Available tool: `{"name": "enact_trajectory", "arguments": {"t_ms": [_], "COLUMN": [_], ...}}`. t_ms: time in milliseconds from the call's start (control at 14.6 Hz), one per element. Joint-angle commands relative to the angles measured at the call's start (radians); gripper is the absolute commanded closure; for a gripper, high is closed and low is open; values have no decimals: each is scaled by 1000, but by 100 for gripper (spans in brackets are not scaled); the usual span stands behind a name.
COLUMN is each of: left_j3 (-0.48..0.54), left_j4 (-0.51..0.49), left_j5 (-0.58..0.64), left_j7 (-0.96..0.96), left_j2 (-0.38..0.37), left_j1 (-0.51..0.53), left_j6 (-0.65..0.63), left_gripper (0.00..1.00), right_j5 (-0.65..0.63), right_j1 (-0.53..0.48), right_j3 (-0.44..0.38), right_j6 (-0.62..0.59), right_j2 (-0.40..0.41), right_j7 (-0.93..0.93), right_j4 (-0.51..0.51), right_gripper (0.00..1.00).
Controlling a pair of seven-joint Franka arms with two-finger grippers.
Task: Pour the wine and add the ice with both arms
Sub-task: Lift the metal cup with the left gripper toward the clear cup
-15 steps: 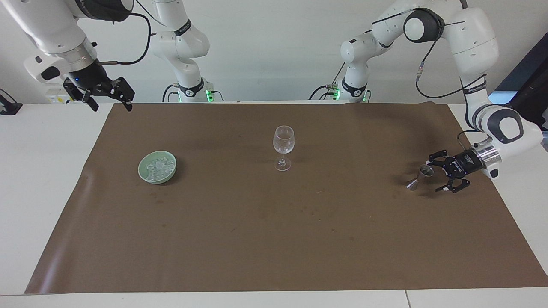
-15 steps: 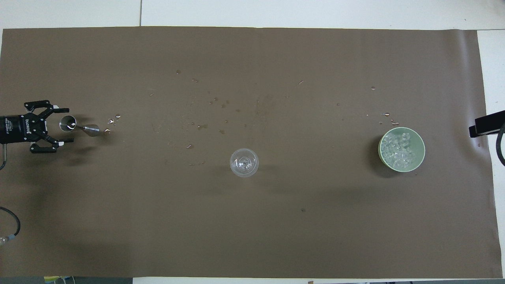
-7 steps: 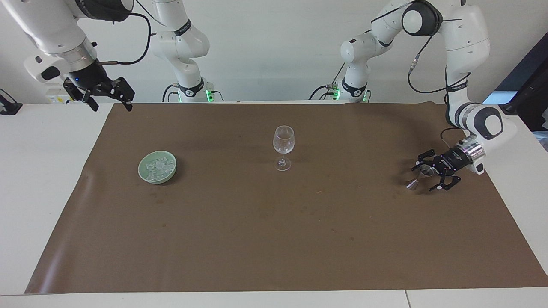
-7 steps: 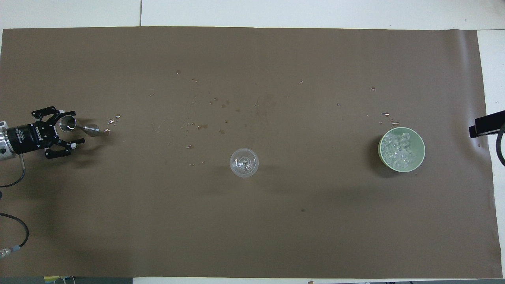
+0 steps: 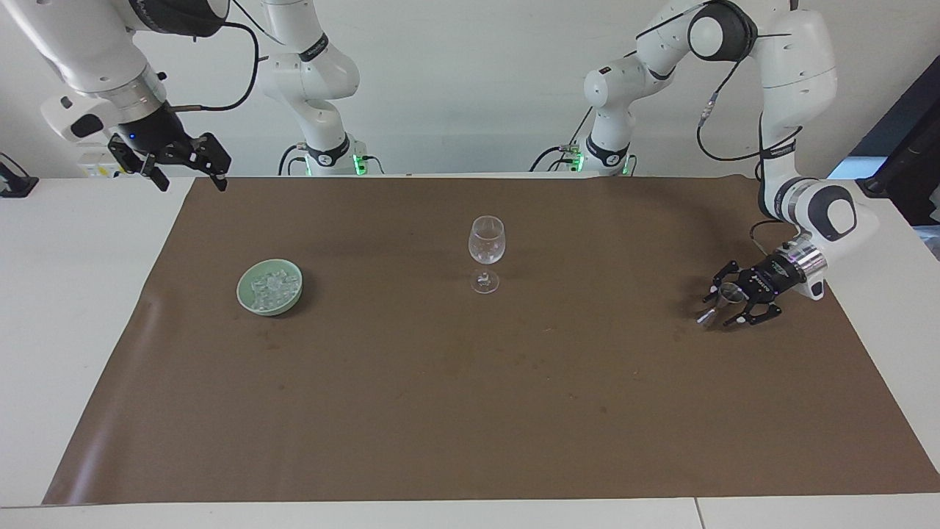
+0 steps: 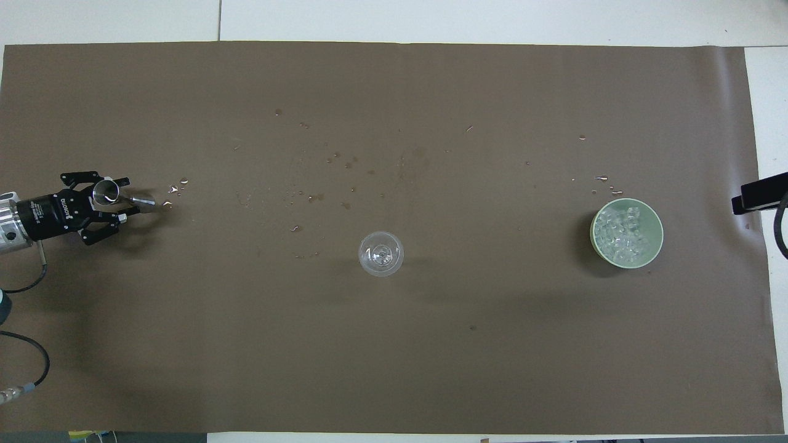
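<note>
A small metal jigger (image 5: pixel 723 297) (image 6: pixel 106 191) stands on the brown mat at the left arm's end. My left gripper (image 5: pixel 718 307) (image 6: pixel 125 199) lies low and level there, open, one finger on each side of the jigger's upper cup with little gap. A clear wine glass (image 5: pixel 486 241) (image 6: pixel 381 253) stands upright mid-mat. The ice (image 5: pixel 269 285) (image 6: pixel 623 232) is heaped in a pale green dish (image 5: pixel 246 297) (image 6: pixel 657 243) toward the right arm's end. My right gripper (image 5: pixel 189 180) waits raised over the table edge at that end, open and empty. Wine is out of view.
The brown mat (image 5: pixel 470 411) covers most of the white table. Small droplets (image 6: pixel 345 160) are scattered on it between the jigger and the glass. A black part of the right arm (image 6: pixel 757 194) shows at the view's edge near the dish.
My left gripper slid forward around the jigger's cup and its fingers narrowed on it. The right arm, glass and dish have not moved.
</note>
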Motion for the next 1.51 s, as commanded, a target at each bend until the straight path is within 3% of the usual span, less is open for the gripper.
{"name": "enact_trajectory", "arguments": {"t_ms": [0, 69, 137, 412, 756, 1031, 1443], "left_j3": [2, 2, 2, 5, 8, 8, 8], "left_j4": [-44, -41, -39, -33, -42, -64, -116], "left_j5": [-19, -19, -21, -19, -7, 125, 137], "left_j7": [-6, -5, -5, -17, -20, -122, -271], "left_j2": [-40, -40, -40, -57, -166, -307, -471], "left_j1": [-7, -7, -5, -5, -43, -190, -433], "left_j6": [28, 31, 34, 7, -186, -196, -133], "left_gripper": [72, 92, 100, 100, 100, 100, 100], "right_j5": [0, 0, 0, 0, 0, 0, 0], "right_j1": [-12, -12, -12, -12, -12, -12, -12], "right_j3": [5, 5, 5, 5, 5, 5, 5], "right_j6": [-4, -4, -4, -4, -4, -4, -5], "right_j2": [-16, -16, -16, -16, -16, -16, -16], "right_j7": [-22, -22, -22, -22, -22, -22, -25], "right_j4": [-16, -16, -16, -16, -15, -15, -15], "right_gripper": [0, 0, 0, 0, 0, 0, 0]}}
